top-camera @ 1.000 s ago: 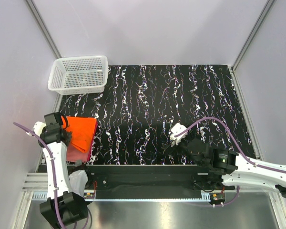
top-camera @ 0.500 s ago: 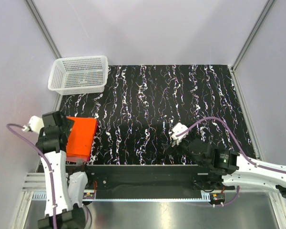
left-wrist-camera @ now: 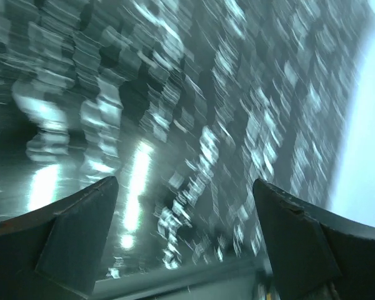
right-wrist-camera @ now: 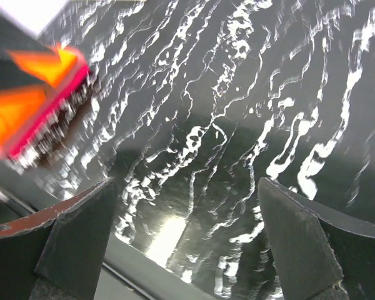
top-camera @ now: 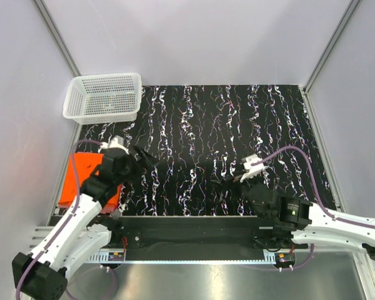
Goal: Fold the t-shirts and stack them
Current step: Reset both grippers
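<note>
Orange t-shirt [top-camera: 81, 178] lies folded on pink-red t-shirt [right-wrist-camera: 47, 109] at the counter's [top-camera: 237, 119] left edge. Left end effector [left-wrist-camera: 184, 244] and right end effector [right-wrist-camera: 187, 240] are spread apart.

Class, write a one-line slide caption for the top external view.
Folded orange t-shirt at table's left edge; left gripper and right gripper open, basket beyond.

Left arm [top-camera: 75, 215] and right arm [top-camera: 337, 224]: white shells, black joints, a lilac cable [top-camera: 286, 149] looping along each. Left gripper [left-wrist-camera: 184, 184] fingers [left-wrist-camera: 69, 237] dark, wedge-shaped, possibly grey-black; view blurry.
</note>
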